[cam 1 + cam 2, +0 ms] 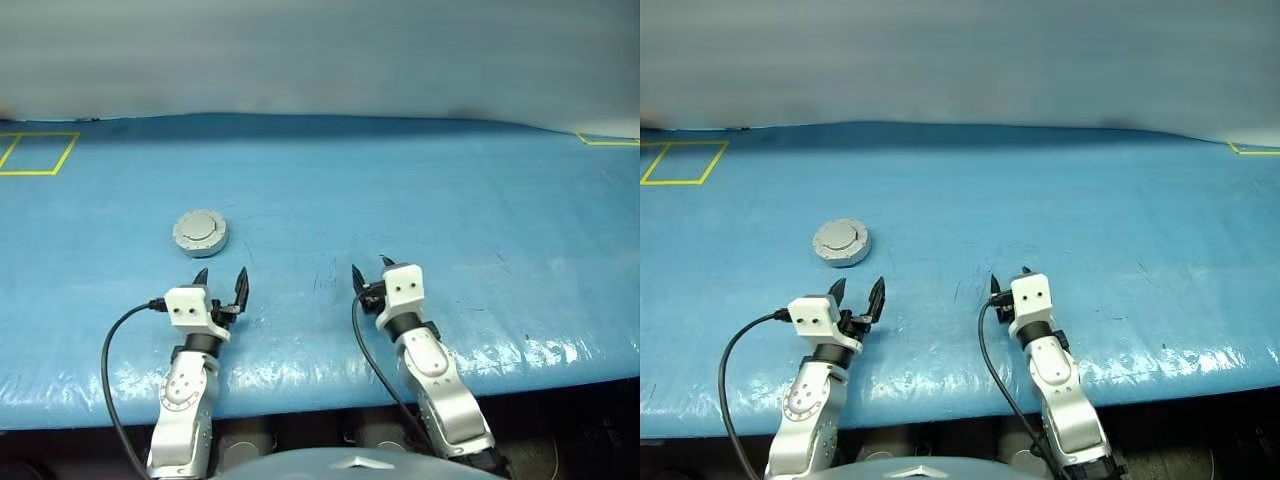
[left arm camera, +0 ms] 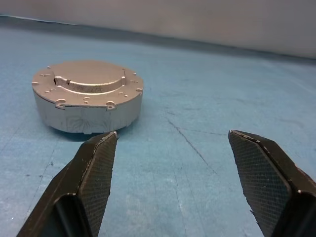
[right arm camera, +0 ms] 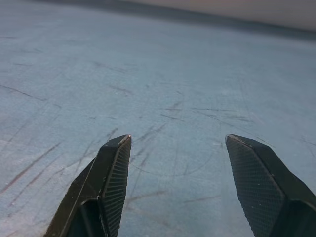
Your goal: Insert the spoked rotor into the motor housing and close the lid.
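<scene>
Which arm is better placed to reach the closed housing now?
Left. The housing lies just ahead of the left gripper, whose jaws stand open. The right gripper is farther off to the side.

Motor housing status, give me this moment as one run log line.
motor housing: lid closed, on blue table | left gripper: open, empty, just short of housing | right gripper: open, empty

Your motor housing point(image 1: 200, 233) sits on the counter point(image 1: 450, 210), just ahead of the left gripper point(image 1: 221, 278); the right gripper point(image 1: 369, 269) lies to its right.
</scene>
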